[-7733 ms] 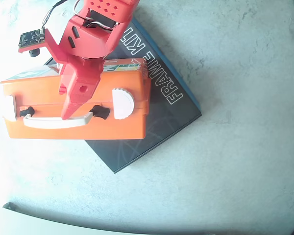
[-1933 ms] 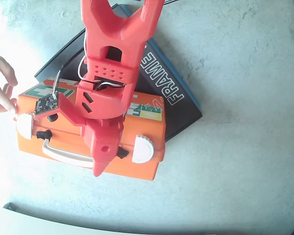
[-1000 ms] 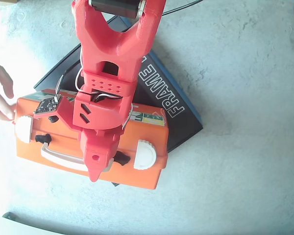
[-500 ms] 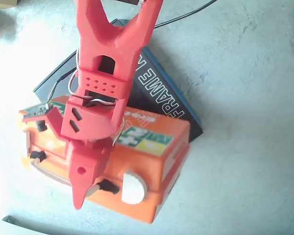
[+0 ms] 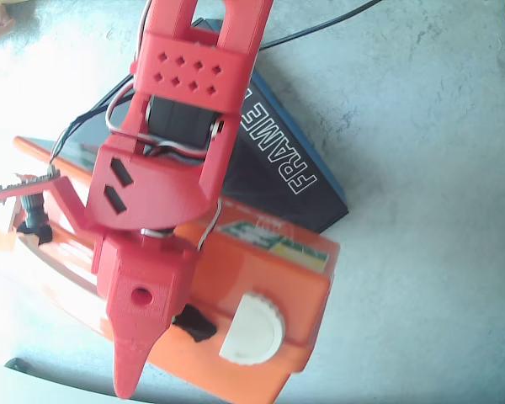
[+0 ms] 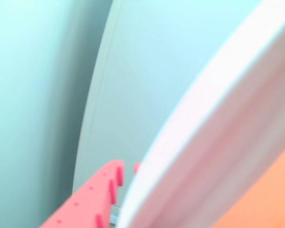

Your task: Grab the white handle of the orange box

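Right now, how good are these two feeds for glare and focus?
Overhead view: sharp on the orange box and the end effector, but glare washes out the left side. Wrist view: soft throughout, the white handle a blurred band filling the right half, too close to focus.

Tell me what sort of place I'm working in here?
Probably a hobby or home workbench, though little shows. A grey, concrete-like surface carries an orange box resembling a tool case, a black "FRAME KIT" box, and loose cable behind the 3D-printed-looking red end effector.
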You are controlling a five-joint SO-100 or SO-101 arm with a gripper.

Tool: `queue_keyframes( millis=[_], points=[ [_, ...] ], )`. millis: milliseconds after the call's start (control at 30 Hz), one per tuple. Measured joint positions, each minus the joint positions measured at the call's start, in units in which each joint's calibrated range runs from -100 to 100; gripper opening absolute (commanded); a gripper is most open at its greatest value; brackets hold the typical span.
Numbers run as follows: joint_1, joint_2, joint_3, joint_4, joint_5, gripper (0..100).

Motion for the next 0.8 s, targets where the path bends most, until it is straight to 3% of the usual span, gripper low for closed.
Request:
queue_keyframes(
  millis=[200,300,467,800],
  points=[
    [-0.70,-22.56,19.26,-3.90,-1.93,1],
    [-0.40,-30.20,26.10,0.08,-2.87,1],
    [-0.30,-31.26,30.60,3.06,-3.50,1],
    [1.71,-27.62,54.19,3.48,-3.50,2]
  ],
)
